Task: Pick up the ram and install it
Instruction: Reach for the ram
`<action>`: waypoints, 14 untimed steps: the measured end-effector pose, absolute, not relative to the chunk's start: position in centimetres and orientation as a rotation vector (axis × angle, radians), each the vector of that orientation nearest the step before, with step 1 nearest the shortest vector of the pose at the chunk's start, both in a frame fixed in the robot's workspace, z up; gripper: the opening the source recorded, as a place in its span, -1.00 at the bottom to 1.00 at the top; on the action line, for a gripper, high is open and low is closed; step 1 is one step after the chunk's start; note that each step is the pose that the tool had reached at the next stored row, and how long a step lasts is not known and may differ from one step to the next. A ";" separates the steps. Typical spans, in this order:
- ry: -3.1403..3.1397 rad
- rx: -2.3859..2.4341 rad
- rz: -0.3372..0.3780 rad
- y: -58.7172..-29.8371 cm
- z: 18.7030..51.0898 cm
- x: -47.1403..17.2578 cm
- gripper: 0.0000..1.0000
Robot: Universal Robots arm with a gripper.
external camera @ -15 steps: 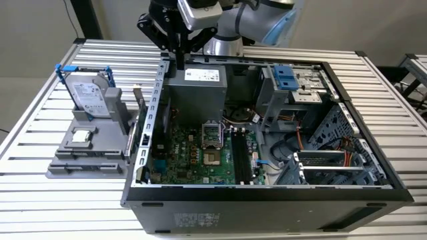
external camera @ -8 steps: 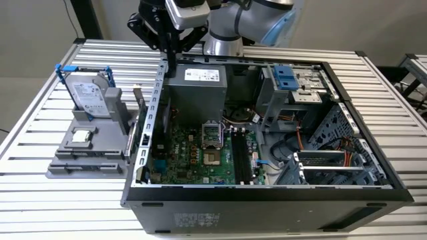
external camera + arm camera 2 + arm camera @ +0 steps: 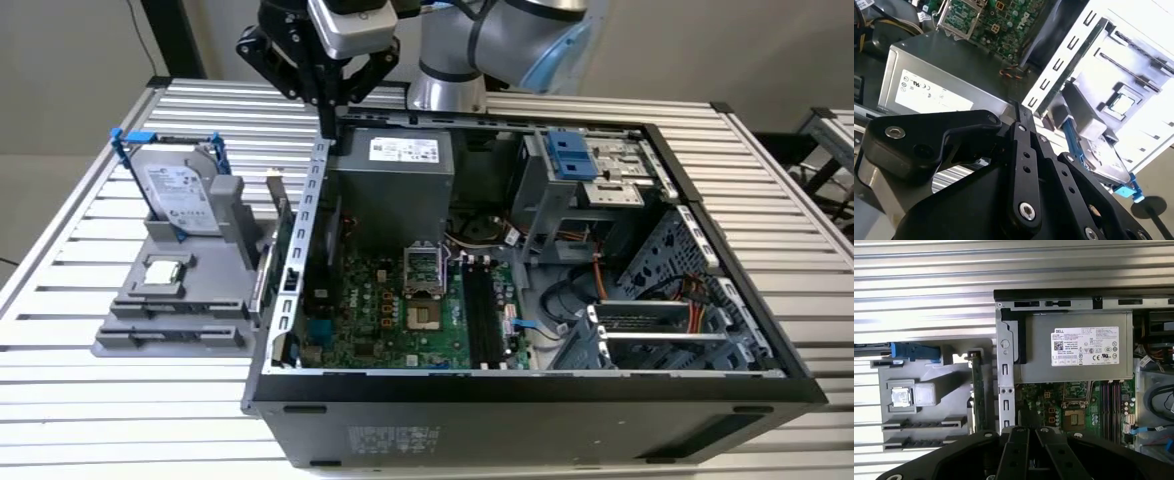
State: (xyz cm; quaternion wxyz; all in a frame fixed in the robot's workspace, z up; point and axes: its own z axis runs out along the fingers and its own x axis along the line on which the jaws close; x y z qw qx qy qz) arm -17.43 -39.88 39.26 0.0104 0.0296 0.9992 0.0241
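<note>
Slatted aluminium table point(image 3: 120, 400) takes up most of the room seen in the exterior view, w/ a plain pale wall behind. On it lies an open black desktop PC case point(image 3: 534, 400), side panel off, showing a green motherboard point(image 3: 387, 310) and a silver power supply box w/ white label point(image 3: 394, 190).

Just beside the case, on the exterior view's left, sits a grey plastic parts fixture point(image 3: 174, 320). It holds an upright silver hard drive w/ blue rails point(image 3: 174, 190).

An expansion card, a thin dark-green circuit board, stands on edge in that fixture, along the side nearest the case wall. It's also in both wrist views point(image 3: 976, 395) point(image 3: 1069, 67), parallel to the wall and free of any grip.

Silver-grey robot arm point(image 3: 494, 50) reaches in from behind the case, wrist turned down. Its black linkage gripper point(image 3: 327, 130) points straight down, approx. over the case's rear corner by the power supply. Fingers are pressed together w/ nothing between them. The gripper is well apart from the ram and not touching the fixture.
</note>
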 end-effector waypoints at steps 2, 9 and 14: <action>3.119 0.086 0.075 -39.9 39.3 -17.8 -1.00; 3.120 0.068 0.075 -39.9 39.3 -19.5 -1.00; 3.120 0.066 0.076 -39.9 39.3 -20.6 -1.00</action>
